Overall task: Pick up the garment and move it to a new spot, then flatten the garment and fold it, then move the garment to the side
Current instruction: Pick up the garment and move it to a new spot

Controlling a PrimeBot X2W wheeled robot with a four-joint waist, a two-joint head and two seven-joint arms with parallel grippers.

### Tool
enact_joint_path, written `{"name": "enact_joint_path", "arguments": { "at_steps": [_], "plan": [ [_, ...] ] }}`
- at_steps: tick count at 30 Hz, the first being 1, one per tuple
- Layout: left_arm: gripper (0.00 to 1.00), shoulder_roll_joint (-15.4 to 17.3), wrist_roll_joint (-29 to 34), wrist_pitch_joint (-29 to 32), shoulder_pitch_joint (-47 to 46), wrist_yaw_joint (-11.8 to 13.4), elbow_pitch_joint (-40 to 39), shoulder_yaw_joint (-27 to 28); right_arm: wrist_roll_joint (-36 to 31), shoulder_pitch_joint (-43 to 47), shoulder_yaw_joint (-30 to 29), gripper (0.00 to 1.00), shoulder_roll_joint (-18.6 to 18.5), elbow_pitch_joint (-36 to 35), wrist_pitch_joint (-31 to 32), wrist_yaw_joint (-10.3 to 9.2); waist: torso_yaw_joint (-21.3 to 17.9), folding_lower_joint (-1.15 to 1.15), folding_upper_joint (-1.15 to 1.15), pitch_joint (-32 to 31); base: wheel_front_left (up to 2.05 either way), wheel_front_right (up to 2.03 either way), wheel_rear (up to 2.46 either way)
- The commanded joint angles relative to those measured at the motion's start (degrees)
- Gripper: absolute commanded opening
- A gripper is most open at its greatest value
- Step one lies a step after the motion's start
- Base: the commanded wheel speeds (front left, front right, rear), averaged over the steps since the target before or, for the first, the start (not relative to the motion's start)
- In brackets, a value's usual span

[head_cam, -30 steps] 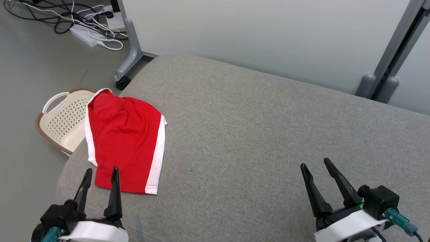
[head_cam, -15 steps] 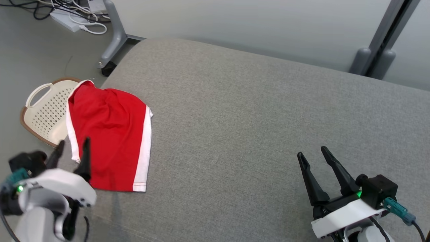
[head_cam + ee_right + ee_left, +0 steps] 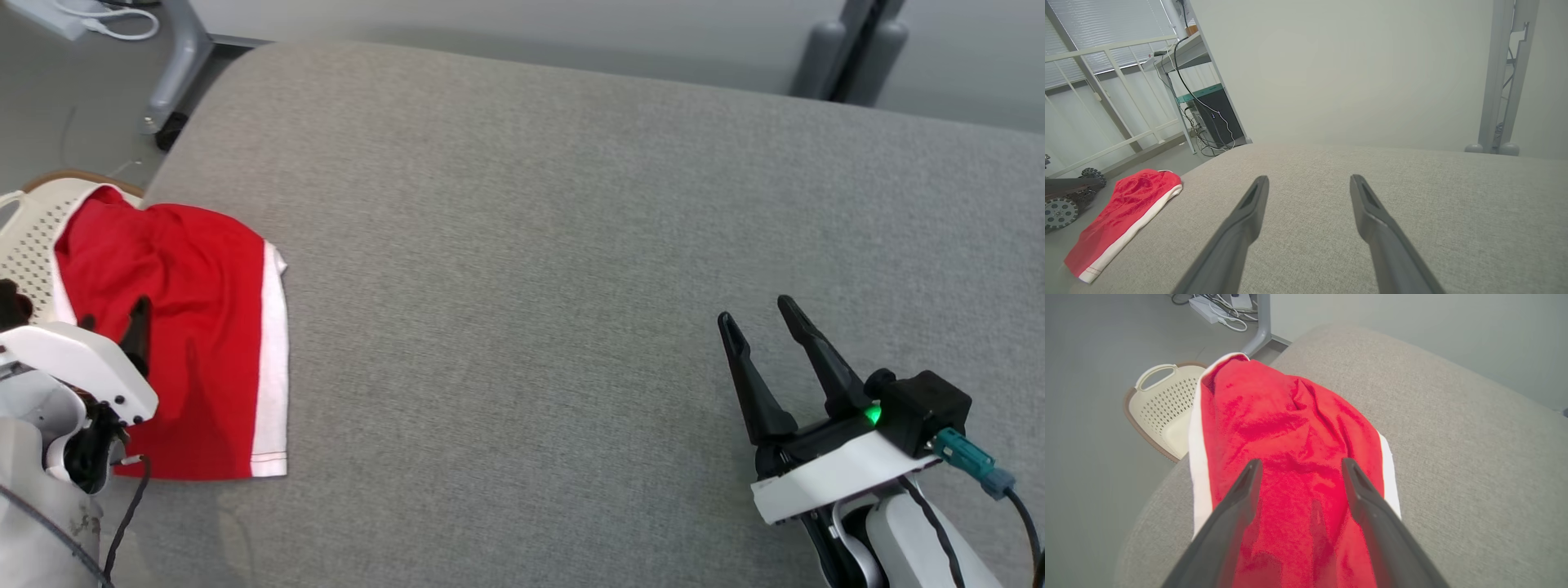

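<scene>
One red garment (image 3: pixel 196 327), shorts-like with white side stripes, lies at the left edge of the grey cushion (image 3: pixel 531 245). Its far end hangs off toward a cream basket (image 3: pixel 33 237) on the floor. The long axis runs away from the robot, roughly in line with the left tool (image 3: pixel 1301 461) fingers. That tool is the nearer one, spread wide and hanging over the garment's near half with red cloth between the fingers. Clearly above, not touching. The right tool (image 3: pixel 753 308) is also spread, holds nothing, and sits well apart over bare cushion. Likely step is the first pick, which looks like the left arm's job.

Versus a second ago, the whole head view has shifted, so the camera moved. The garment lies the same on the cushion. The left tool was short of the near hem and now reaches over the cloth. The right tool has moved a little and is still open.
</scene>
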Motion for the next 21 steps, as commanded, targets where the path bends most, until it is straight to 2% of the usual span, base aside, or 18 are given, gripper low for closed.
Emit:
{"name": "enact_joint_path", "arguments": {
  "at_steps": [1,4,10,20,21],
  "plan": [
    [1.0,-0.04,-0.91,1.4,-0.9,-0.43,1.42,-0.63,-0.26,-0.73,-0.15,1.0,-0.51,-0.19,-0.24,0.02,-1.69,0.0,0.0,1.67,0.0,0.0,0.0],
    [1.0,1.36,-2.85,5.24,-3.82,-0.36,5.1,-2.1,-0.43,-1.95,-0.29,1.0,-0.47,-0.35,-0.24,0.02,-3.23,0.0,0.0,3.3,0.0,0.0,0.0],
    [1.0,2.04,-8.27,11.38,-5.45,-0.41,9.37,-6.07,-0.84,-3.54,0.12,1.0,-0.86,-0.16,-0.24,0.02,-5.71,0.0,0.0,6.05,0.0,0.0,0.0],
    [1.0,0.02,-17.39,25.17,-1.35,-0.6,12.2,-13.75,-0.97,-4.33,-0.63,1.0,-0.38,0.0,-0.24,0.02,-7.08,0.0,0.0,7.07,0.0,0.0,0.0],
    [0.91,0.32,-17.97,25.35,-1.19,-0.6,11.98,-14.15,-0.92,-4.37,-0.67,1.0,-0.39,0.12,-0.24,0.02,-7.08,0.0,0.0,6.95,0.0,0.0,0.0]
  ]
}}
